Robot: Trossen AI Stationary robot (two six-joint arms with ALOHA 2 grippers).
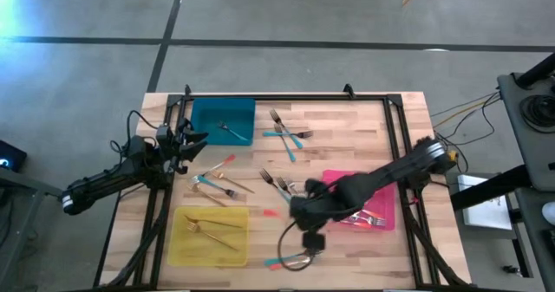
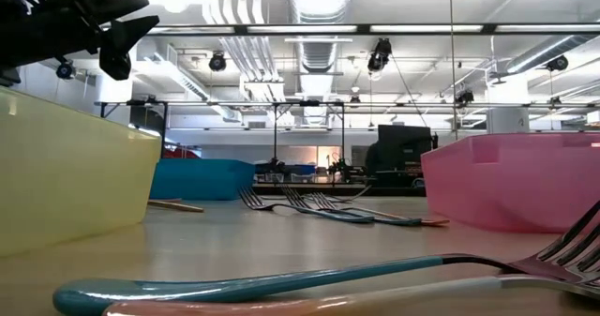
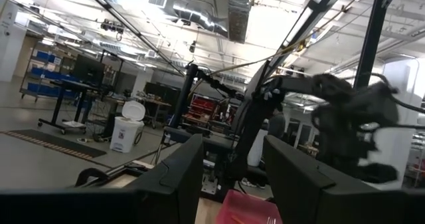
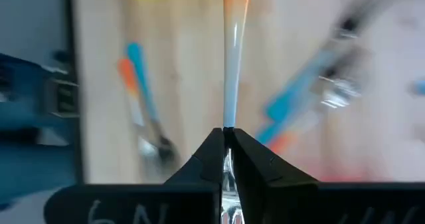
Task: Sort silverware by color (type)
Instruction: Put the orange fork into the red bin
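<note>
Gripping a coral-handled fork (image 4: 234,44) by its metal neck, the right gripper (image 4: 226,139) sits clenched at lower centre of the high view, between the yellow tray (image 1: 178,240) and the pink tray (image 1: 388,207). Judgement: pick step just done; next move calls for a carry right to the pink tray. Left gripper (image 1: 185,142) waits at mid-left of the high view, fingers spread, holding nothing, beside the teal tray (image 1: 208,110). Other forks lie loose across the wooden table (image 1: 364,127), some already in trays. Hard to make out: the held fork's tines, hidden btwn the fingers; blurred cutlery in the right wrist view; exact fork count in the pink tray, partly under the arm.
</note>
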